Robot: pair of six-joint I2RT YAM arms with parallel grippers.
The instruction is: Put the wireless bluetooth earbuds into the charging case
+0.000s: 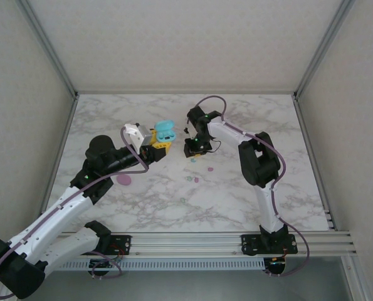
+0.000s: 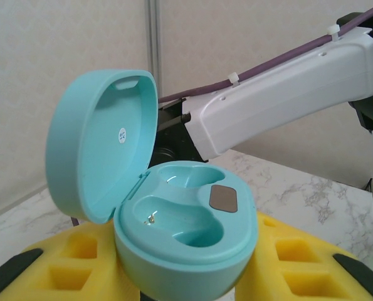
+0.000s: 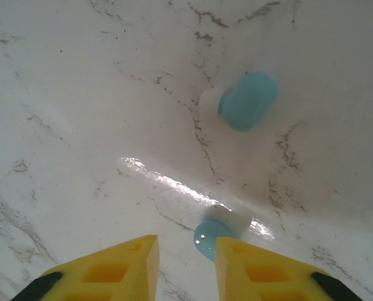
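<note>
My left gripper is shut on the cyan charging case and holds it above the table. The lid stands open, and both sockets are empty. My right gripper hangs open just over the marble. One cyan earbud lies at the tip of its right finger, partly inside the gap. A second cyan earbud lies farther out on the table. Tiny pink and mint buds lie just in front of the right gripper.
A pink oval piece lies on the table near the left forearm. The right arm's white link crosses close behind the held case. Metal frame posts and pale walls close in the marble table.
</note>
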